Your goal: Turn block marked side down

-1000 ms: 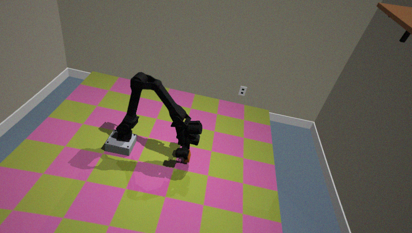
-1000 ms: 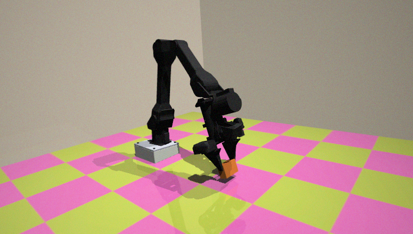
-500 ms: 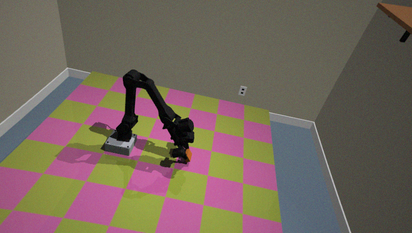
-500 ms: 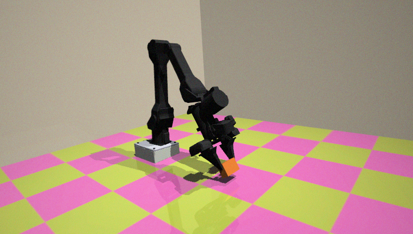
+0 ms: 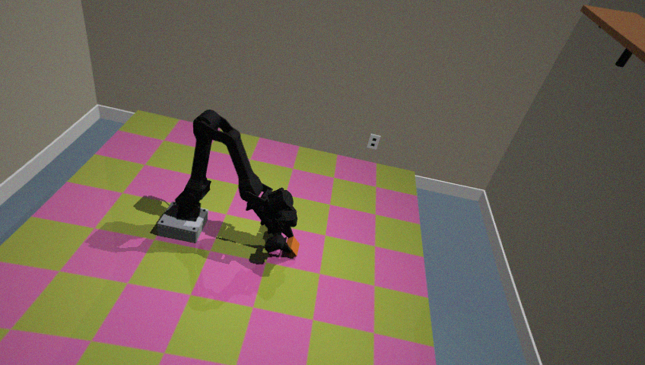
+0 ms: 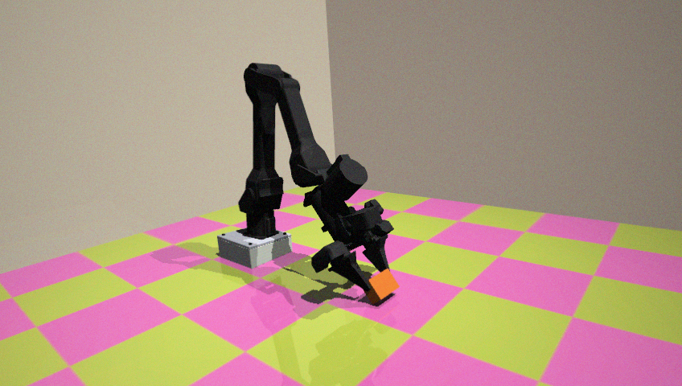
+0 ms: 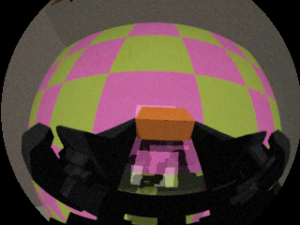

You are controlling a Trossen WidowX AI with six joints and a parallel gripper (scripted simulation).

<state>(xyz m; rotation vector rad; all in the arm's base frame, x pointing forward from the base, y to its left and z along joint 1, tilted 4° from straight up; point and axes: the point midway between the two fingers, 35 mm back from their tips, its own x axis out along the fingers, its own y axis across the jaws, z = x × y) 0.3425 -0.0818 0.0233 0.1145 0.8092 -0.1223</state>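
Note:
The orange block point(image 5: 294, 247) point(image 6: 384, 285) point(image 7: 165, 129) is held between the fingertips and tilted, with its lower edge close to the checkered surface point(image 5: 348, 251) point(image 6: 430, 305) point(image 7: 150, 89). I cannot tell whether that edge touches it. My gripper point(image 5: 293, 245) point(image 6: 377, 280) point(image 7: 164, 122) is shut on the block, one finger at each side, and slants down and outward from the base. The block's visible faces are plain orange. No mark shows on them, and the marked side is not seen in any view.
The arm's grey base point(image 5: 179, 228) point(image 6: 253, 249) stands behind the gripper, on its left in the top and exterior views. Walls rise beyond the checkered surface. A brown shelf point(image 5: 620, 26) hangs high at the upper right of the top view.

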